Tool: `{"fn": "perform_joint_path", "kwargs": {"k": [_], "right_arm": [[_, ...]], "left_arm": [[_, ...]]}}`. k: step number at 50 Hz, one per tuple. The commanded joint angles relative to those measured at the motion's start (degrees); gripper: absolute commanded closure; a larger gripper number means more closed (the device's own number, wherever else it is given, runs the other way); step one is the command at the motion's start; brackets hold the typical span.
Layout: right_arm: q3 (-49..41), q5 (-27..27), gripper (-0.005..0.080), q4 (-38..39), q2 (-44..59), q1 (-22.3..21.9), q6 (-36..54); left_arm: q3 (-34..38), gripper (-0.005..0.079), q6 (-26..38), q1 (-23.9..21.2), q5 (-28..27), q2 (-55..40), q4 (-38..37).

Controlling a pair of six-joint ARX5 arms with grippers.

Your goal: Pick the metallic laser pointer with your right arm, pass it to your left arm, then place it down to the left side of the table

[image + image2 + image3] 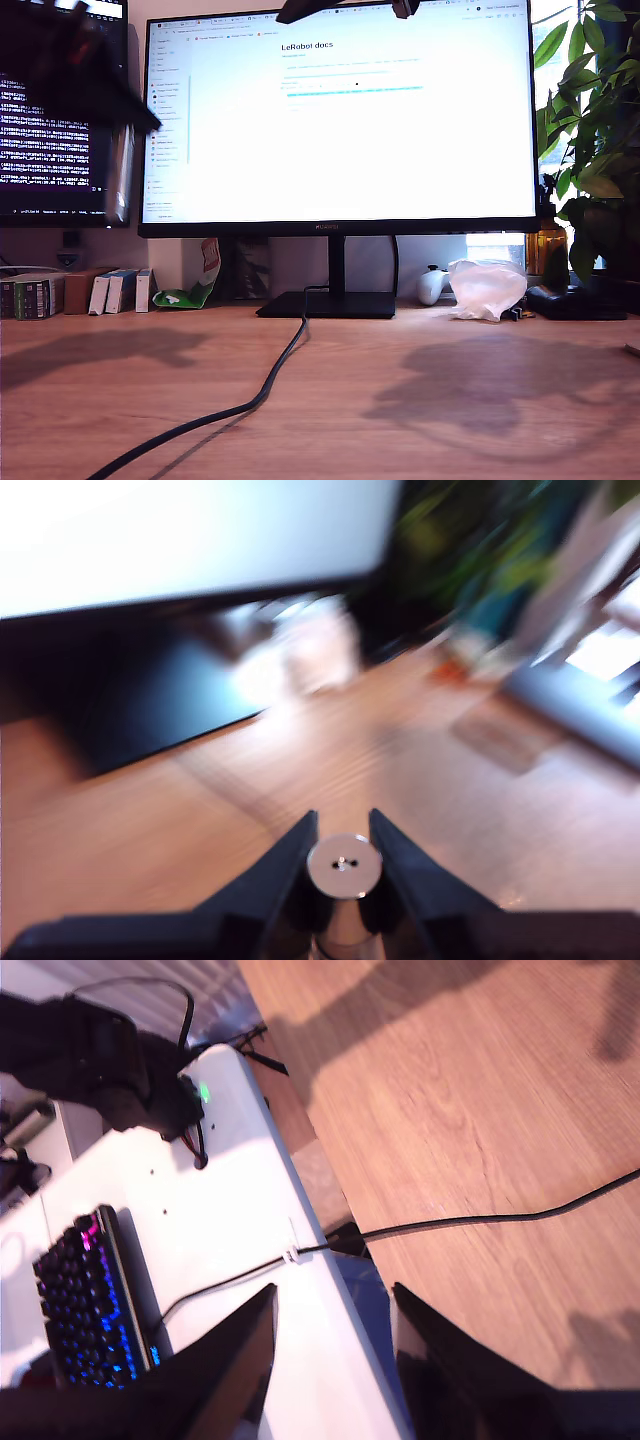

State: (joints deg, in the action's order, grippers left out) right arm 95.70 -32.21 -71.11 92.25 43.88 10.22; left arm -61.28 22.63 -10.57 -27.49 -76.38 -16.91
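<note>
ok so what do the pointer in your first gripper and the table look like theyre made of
The laser pointer looks like polished metal: its round end cap is bright silver and glossy, with two tiny dark holes. The table looks like wood or a wood-look laminate: light brown, visible grain, a soft sheen showing shadows; I can't tell which. My first gripper has matte black fingers, probably plastic.

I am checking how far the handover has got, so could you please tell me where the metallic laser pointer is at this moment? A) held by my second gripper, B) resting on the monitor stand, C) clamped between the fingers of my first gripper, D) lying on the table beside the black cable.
C: the first wrist view shows the metallic laser pointer clamped in my first gripper, while my second gripper is open and empty.
</note>
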Motion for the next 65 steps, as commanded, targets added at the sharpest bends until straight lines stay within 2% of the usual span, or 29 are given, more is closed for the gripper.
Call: {"fn": "perform_joint_path", "kwargs": {"k": [1,10,21,26,32,43,53,65], "right_arm": [[0.81,-0.24,0.0427,0.31,-0.7,-0.07,0.92],[0.81,-0.48,0.0427,1.14,-0.7,-0.07,3.32],[0.81,-3.17,0.0427,1.42,-0.7,-0.02,5.75],[0.81,-3.93,0.0427,1.38,-0.7,-0.02,6.38],[0.81,-3.93,0.0427,1.38,-0.7,-0.02,6.84],[0.81,-4.94,0.0428,1.4,-0.7,-0.02,7.82],[0.81,-4.94,0.0427,1.55,-0.7,-0.02,8.28],[0.81,-4.94,0.0427,3.13,-0.7,-0.02,8.48]], "left_arm": [[-0.46,0.0767,5.22,-2.21,6.71,-0.15,-9.27],[-1.03,0.0767,14.49,-5.33,19.69,-0.52,-15.76],[-1.03,0.0767,30.01,-8.81,32.59,-3.41,-20.65],[-1.03,0.0767,35.1,-10.34,35.12,-5.7,-21.27],[-1.03,0.0767,38.12,-13.22,36.63,-9.55,-22.34],[-1.03,0.0767,43.98,-16.55,43.6,-17.68,-20.9],[-1.03,0.0767,46.9,-16.61,45.16,-22.16,-19.89],[-1.03,0.0767,48.41,-16.61,44.37,-24.63,-18.95]]}}
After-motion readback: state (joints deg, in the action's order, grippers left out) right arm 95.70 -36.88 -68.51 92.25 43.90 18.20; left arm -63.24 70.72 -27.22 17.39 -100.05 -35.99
